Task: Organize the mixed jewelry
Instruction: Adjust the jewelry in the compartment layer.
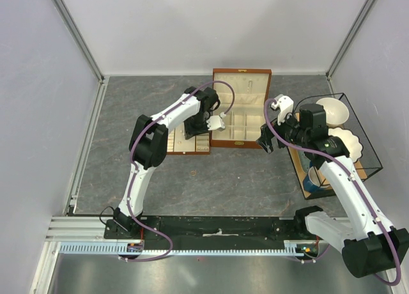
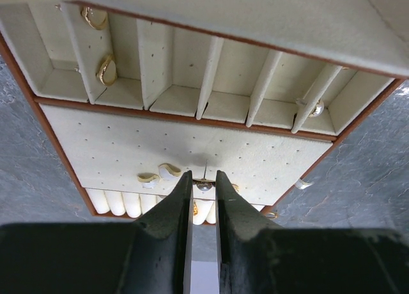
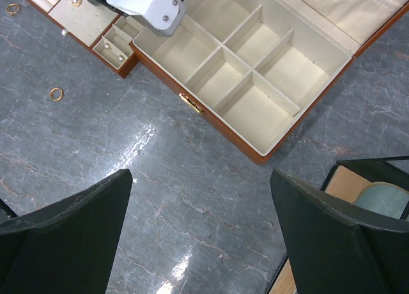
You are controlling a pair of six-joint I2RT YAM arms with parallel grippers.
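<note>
My left gripper (image 2: 204,183) is shut on a small pearl stud earring (image 2: 204,186), whose pin points at the perforated panel of the cream tray (image 2: 128,137). Two pale rings (image 2: 148,177) lie on that panel. Gold rings (image 2: 105,70) sit in the tray's far slots, and a pearl piece (image 2: 316,107) rests in a slot at the right. Loose pieces (image 2: 304,184) lie on the table beside the tray. A gold ring (image 3: 56,94) lies on the table in the right wrist view. My right gripper (image 3: 200,174) hangs open above bare table, near the wooden box (image 3: 255,154).
The wooden box (image 1: 214,108) stands open to the right of the tray (image 1: 203,147), its compartments empty. A black wire basket (image 1: 374,156) at the right holds white bowls (image 1: 333,110) and a blue cup (image 1: 313,179). Grey walls close in the table.
</note>
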